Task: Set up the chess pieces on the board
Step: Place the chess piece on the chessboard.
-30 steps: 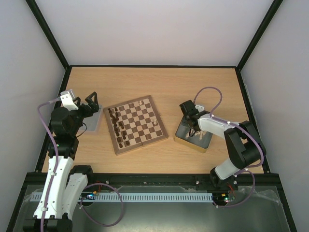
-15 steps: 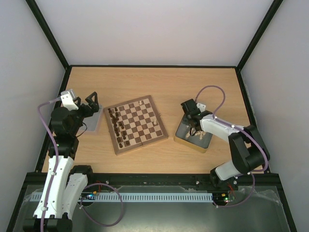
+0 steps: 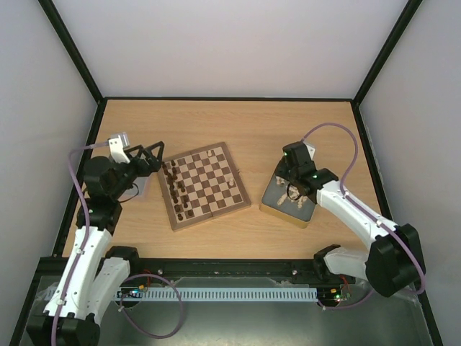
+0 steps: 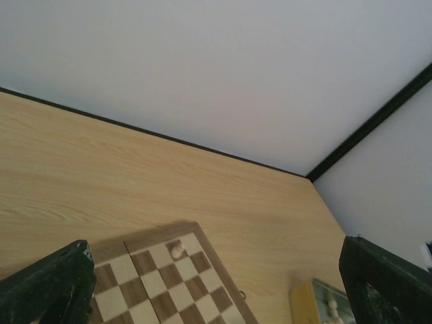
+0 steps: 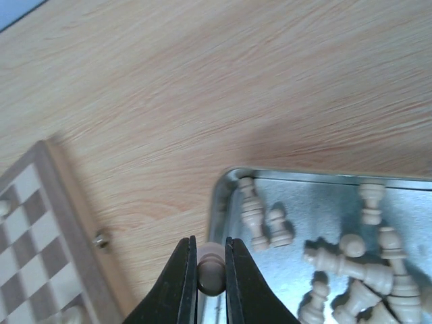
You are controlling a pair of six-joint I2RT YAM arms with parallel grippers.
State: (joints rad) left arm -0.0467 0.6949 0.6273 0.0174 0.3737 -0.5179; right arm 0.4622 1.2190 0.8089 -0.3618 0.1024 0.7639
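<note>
The chessboard [image 3: 203, 185] lies mid-table with dark brown pieces [image 3: 173, 184] along its left columns and a few cream pieces [image 3: 231, 184] on the right. My right gripper [image 3: 291, 189] hovers over the metal tin [image 3: 306, 213] and is shut on a cream pawn [image 5: 210, 274], held above the tin's far-left rim. Several cream pieces [image 5: 368, 270] lie loose in the tin. My left gripper [image 3: 153, 160] is open and empty at the board's left edge; its dark fingertips [image 4: 47, 287] frame the board's far corner [image 4: 172, 277] and one cream piece [image 4: 178, 251].
A second grey tin [image 3: 141, 185] sits under the left arm, mostly hidden. The board's brass clasp [image 5: 101, 238] shows on its side edge. Black frame posts and white walls close in the table.
My right gripper has risen from the tin with the cream pawn and shifted slightly right. My left gripper has swung right toward the board's left edge.
</note>
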